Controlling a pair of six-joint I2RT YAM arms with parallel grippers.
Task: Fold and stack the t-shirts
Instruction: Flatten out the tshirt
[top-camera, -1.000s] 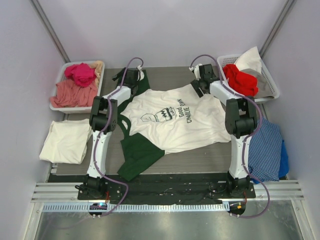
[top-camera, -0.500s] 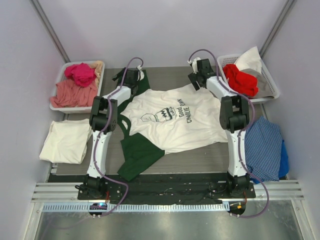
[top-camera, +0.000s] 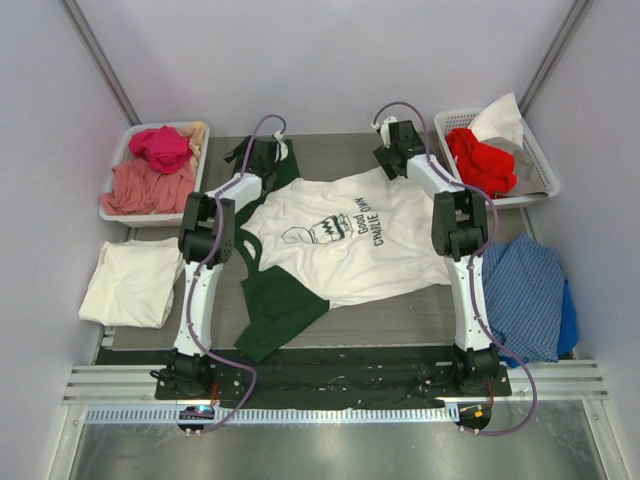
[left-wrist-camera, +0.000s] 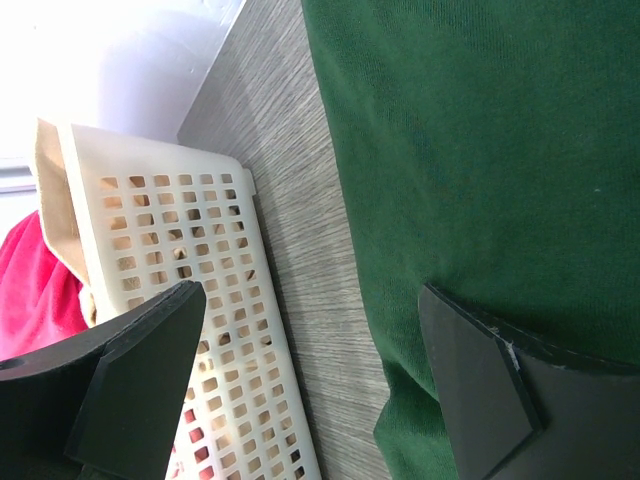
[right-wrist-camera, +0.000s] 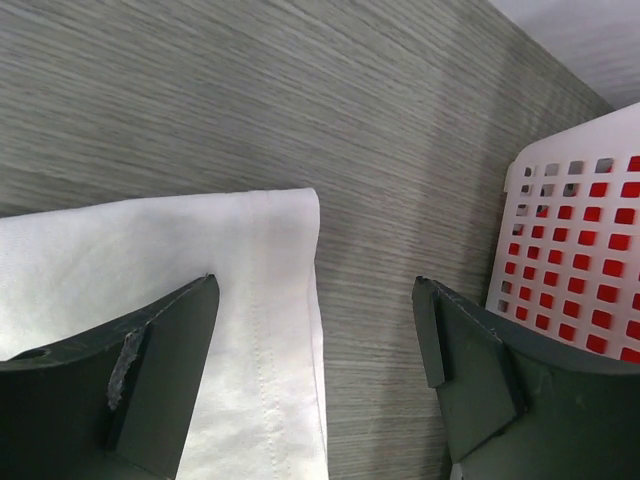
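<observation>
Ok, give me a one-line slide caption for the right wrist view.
Open right gripper above an edge of the white tee, next to the basket.

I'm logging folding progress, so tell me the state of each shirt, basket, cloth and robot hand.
white t-shirt, spread flat, print up, unfolded
dark green sleeves and collar, part of the white t-shirt
cream t-shirt, folded
left hand, open, empty, above the green hem
right hand, open, empty, above a white corner
left basket, holding pink and red garments
right basket, holding red and white garments
blue checked cloth, folded
</observation>
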